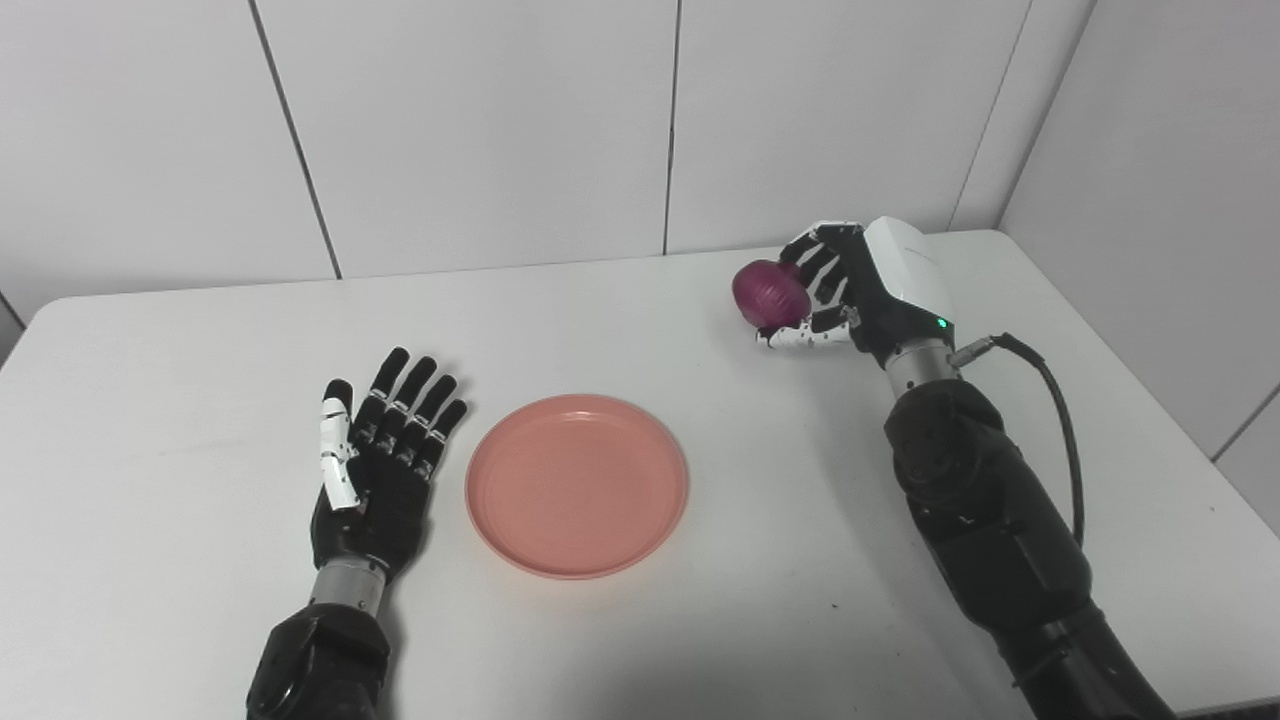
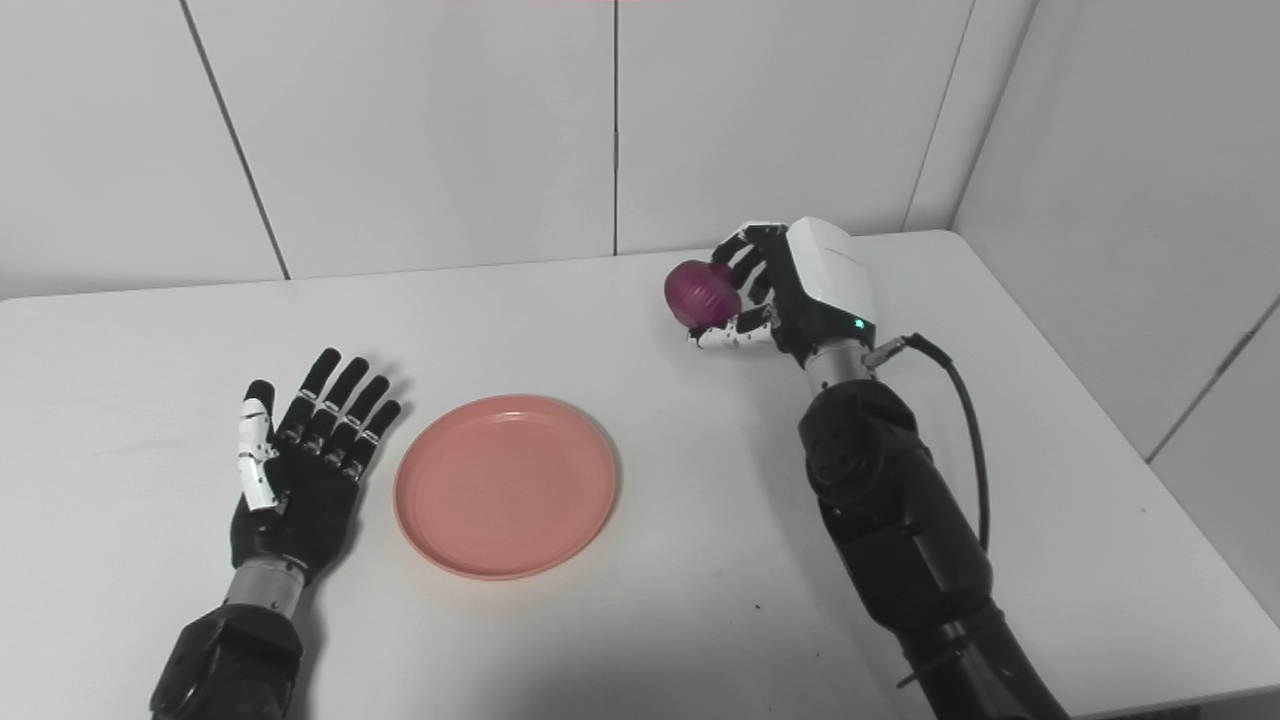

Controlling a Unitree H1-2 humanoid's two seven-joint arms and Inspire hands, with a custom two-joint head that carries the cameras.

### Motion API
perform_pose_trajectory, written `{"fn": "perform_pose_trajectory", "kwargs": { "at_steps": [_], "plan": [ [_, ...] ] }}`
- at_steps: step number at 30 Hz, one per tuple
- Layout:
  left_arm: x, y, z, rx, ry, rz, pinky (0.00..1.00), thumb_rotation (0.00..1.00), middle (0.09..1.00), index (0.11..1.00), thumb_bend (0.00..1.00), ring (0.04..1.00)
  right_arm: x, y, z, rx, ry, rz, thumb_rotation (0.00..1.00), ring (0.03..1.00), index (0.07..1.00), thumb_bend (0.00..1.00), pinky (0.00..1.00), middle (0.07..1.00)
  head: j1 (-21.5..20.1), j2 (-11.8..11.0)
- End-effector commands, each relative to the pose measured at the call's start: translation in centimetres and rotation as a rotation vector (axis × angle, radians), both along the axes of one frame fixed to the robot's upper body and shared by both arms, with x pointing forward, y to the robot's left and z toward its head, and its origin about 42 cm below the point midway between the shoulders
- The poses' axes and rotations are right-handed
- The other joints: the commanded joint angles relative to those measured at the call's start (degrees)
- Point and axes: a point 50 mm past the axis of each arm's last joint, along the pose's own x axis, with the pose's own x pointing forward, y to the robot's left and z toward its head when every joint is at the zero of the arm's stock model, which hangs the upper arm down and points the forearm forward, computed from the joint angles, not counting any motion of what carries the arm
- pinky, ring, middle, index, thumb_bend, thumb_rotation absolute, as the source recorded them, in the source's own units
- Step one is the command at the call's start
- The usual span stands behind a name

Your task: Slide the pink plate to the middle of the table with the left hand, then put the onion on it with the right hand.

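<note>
The pink plate (image 1: 577, 485) lies flat near the middle of the white table (image 1: 180, 330), nothing on it. Just left of the plate my left hand (image 1: 378, 460) rests open, palm up, fingers spread and not touching the rim. Far right and toward the back, my right hand (image 1: 850, 290) is shut on the purple onion (image 1: 769, 293), holding it a little above the table surface. The onion sits between fingers and thumb, with its left side showing.
A black cable (image 1: 1050, 400) loops from the right wrist along the forearm. White wall panels (image 1: 480, 130) close the back, and another wall stands at the right beyond the table edge (image 1: 1130, 360).
</note>
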Motion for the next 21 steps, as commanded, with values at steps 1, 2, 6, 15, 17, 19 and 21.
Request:
{"fn": "perform_pose_trajectory", "kwargs": {
  "at_steps": [1, 2, 6, 15, 17, 19, 21],
  "plan": [
    [-0.8, -0.3, -1.4, 0.015, 0.069, 0.014, 0.88, 1.0, 0.888, 0.877, 0.39, 0.877, 0.6, 1.6, 2.8, -0.006, -0.09, 0.045, 0.13, 0.414, 0.486, 0.52, 0.32, 0.489, 0.26, 0.03],
    [-0.8, -0.4, -1.4, 0.014, 0.07, 0.017, 0.88, 1.0, 0.886, 0.874, 0.39, 0.877, 0.5, 2.2, 2.7, -0.005, -0.085, 0.061, 0.13, 0.41, 0.486, 0.52, 0.32, 0.488, 0.37, 0.03],
    [-0.8, -0.6, -1.4, 0.012, 0.07, 0.021, 0.88, 1.0, 0.882, 0.871, 0.4, 0.876, 0.5, 4.3, 2.2, 0.008, -0.077, 0.119, 0.13, 0.393, 0.486, 0.52, 0.3, 0.482, 1.49, 0.2],
    [-0.9, -1.3, -1.0, 0.009, 0.082, 0.037, 0.87, 1.0, 0.867, 0.849, 0.39, 0.862, 0.2, 8.0, 1.3, 0.02, -0.027, 0.188, 0.14, 0.376, 0.487, 0.52, 0.29, 0.469, 3.27, 0.27],
    [-0.9, -1.4, -0.9, 0.006, 0.083, 0.038, 0.87, 1.0, 0.866, 0.846, 0.39, 0.86, 0.0, 8.7, 1.1, 0.029, -0.017, 0.203, 0.14, 0.377, 0.487, 0.52, 0.29, 0.472, 3.77, 0.35],
    [-1.0, -1.6, -0.8, 0.006, 0.085, 0.038, 0.87, 1.0, 0.865, 0.845, 0.39, 0.858, -0.3, 9.3, 0.8, 0.032, -0.018, 0.224, 0.14, 0.369, 0.487, 0.52, 0.28, 0.467, 4.16, 0.35],
    [-0.9, -1.7, -0.8, 0.01, 0.085, 0.039, 0.87, 1.0, 0.864, 0.845, 0.38, 0.857, -0.4, 9.7, 0.5, 0.033, -0.018, 0.239, 0.14, 0.348, 0.488, 0.52, 0.26, 0.45, 4.42, 0.38]
  ]
}}
